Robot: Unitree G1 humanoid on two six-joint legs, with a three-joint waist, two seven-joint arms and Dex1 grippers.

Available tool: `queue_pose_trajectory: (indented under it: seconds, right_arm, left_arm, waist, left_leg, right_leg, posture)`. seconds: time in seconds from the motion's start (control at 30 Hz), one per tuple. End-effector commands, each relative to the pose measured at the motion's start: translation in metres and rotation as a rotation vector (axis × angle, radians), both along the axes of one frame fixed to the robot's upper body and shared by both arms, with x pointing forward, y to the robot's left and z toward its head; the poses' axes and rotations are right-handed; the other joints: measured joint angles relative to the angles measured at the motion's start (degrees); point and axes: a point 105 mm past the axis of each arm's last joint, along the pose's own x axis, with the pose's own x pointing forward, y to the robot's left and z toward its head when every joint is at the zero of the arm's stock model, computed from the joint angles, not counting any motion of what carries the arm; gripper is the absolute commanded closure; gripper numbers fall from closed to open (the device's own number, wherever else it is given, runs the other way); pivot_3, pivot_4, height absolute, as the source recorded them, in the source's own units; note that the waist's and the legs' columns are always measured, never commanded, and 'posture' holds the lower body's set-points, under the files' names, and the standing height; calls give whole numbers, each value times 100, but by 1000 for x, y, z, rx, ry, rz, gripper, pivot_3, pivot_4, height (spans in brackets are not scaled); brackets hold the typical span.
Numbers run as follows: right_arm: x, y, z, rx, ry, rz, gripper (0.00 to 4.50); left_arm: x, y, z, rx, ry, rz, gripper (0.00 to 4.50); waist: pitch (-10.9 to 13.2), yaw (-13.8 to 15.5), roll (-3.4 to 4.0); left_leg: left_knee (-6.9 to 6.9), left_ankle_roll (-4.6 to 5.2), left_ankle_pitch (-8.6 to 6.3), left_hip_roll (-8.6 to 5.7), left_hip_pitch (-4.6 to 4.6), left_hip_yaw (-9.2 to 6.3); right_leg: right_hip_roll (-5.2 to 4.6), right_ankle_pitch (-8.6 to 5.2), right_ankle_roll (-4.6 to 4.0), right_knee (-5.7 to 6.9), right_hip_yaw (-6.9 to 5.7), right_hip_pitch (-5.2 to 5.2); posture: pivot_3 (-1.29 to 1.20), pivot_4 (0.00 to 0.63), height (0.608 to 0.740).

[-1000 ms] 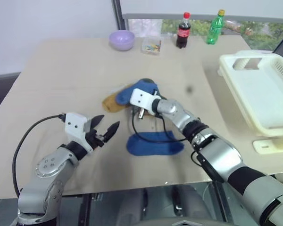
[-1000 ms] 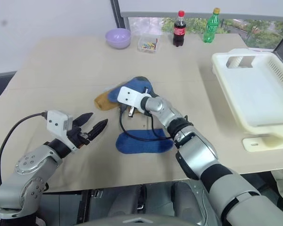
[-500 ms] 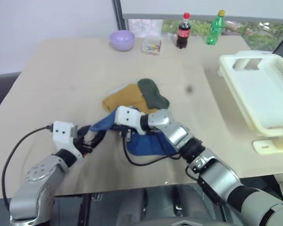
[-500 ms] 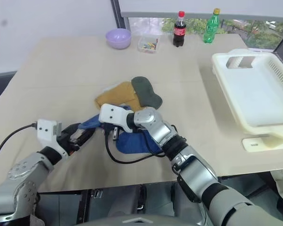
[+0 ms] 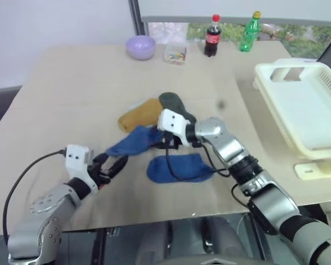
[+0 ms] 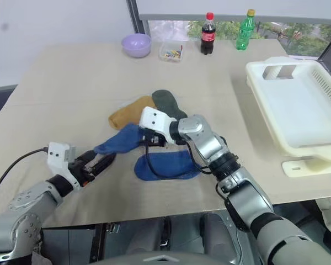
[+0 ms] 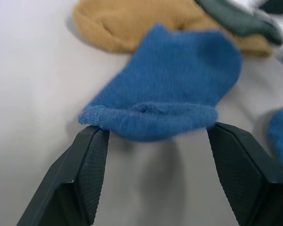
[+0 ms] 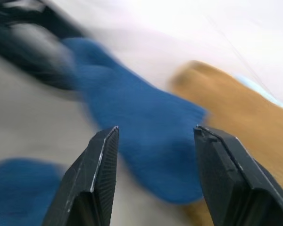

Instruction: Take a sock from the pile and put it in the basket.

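Left pincer (image 7: 153,176) open, cuff of blue sock (image 7: 167,92) lying between its fingers on worktop (image 5: 66,88); sock's long axis runs ahead from it to right pincer (image 8: 153,181), also open, holding nothing. Left arm nearer. Basket (image 5: 306,107) far beyond right pincer. Socks: two blue, one mustard (image 5: 140,115), one dark green (image 5: 174,103).

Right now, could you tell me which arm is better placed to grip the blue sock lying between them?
Left, probably. The left tool stands open with the blue sock cuff between its fingers. The right tool is open above the sock's other end, gripping nothing.
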Motion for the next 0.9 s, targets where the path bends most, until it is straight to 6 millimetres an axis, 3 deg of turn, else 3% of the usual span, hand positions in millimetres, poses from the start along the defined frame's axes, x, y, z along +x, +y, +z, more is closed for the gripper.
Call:
queue_pose_trajectory:
  seconds: [0.03,0.2,0.23,0.33,0.43,0.47,0.67,0.9]
  right_arm:
    - [15,10,-6,4,-36,-85,1939]
    - [21,14,-23,-25,-25,-129,1939]
    - [22,12,-26,-32,-20,-135,2144]
    - [22,7,-27,-33,-14,-128,3101]
    - [22,3,-19,-9,-14,-114,4500]
    - [20,2,-15,6,-6,-103,4500]
    - [-5,-5,9,71,18,9,4500]
    - [-35,-42,48,172,45,4,4500]
  left_arm:
    - [3,1,-6,90,-6,-4,986]
    - [3,0,-12,136,-14,-14,986]
    - [3,0,-12,135,-20,-12,1563]
    - [3,1,-9,115,-42,0,2645]
    - [3,2,-2,86,-83,3,4243]
    - [2,2,1,68,-101,-6,4426]
    - [0,0,30,-14,-209,-73,4426]
    - [-9,-6,53,-81,-209,-272,4426]
  waist:
    - [-1,4,-2]
    - [-1,5,3]
    - [-1,3,3]
    - [-3,9,5]
    - [-2,9,5]
    - [-3,9,5]
    - [-1,0,6]
    - [-3,43,5]
  left_leg:
    - [-2,-1,0,0,0,1]
    - [-18,-1,0,-4,-1,2]
    - [-18,-1,0,-4,0,2]
    - [-18,-4,2,-3,3,-3]
    - [-18,-3,1,-3,2,-3]
    - [-18,-3,1,-3,1,-2]
    - [-20,-3,1,-3,-18,-7]
    - [-14,-2,2,-2,-60,-21]
  right_leg:
    - [-1,-1,-1,-1,2,0]
    - [-11,-2,-3,-12,4,-2]
    - [-11,-2,-3,-11,5,-2]
    - [-11,-2,-4,-7,2,-1]
    - [-14,-2,-4,-8,2,-1]
    - [-15,-2,-3,-8,2,-1]
    - [-17,-2,-4,-12,-2,-18]
    - [-18,-2,-4,-11,-15,-52]
  posture:
    - [0,150,740]
    - [0,150,740]
    - [0,150,740]
    - [0,150,740]
    - [0,150,740]
    - [0,150,740]
    - [0,150,740]
    - [0,150,740]
